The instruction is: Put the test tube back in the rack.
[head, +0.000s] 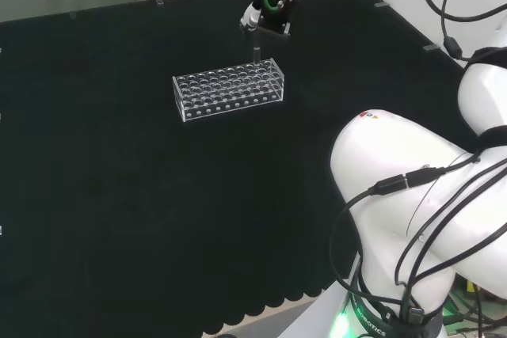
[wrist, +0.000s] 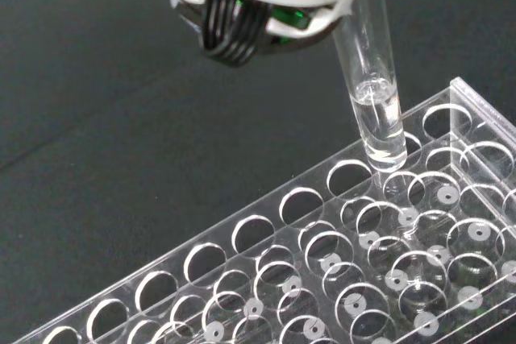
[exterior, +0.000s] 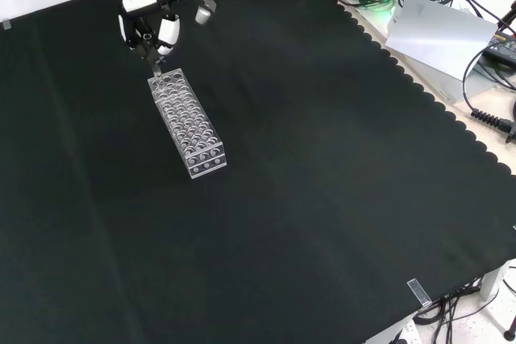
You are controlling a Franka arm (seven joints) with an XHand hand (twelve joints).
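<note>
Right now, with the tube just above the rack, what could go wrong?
1. The test tube tip hangs near the edge of a hole at the end of the rack; lowered off-centre, it may catch on the top plate instead of entering.
2. The tube holds some clear liquid and looks slightly tilted; a jolt might spill it.
3. The hand could nudge the light clear rack.

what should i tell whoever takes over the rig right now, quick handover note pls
Hand: shut on the test tube, held upright over the rack's end nearest the arm.
Test tube: clear, with a little clear liquid at the bottom; its tip hangs just above a hole in the outer row, not yet inside.
Rack: clear plastic, on the black cloth; no other tubes plainly visible in it.
Done: tube carried to the rack.
Left: lower it into a hole, release, withdraw.
</note>
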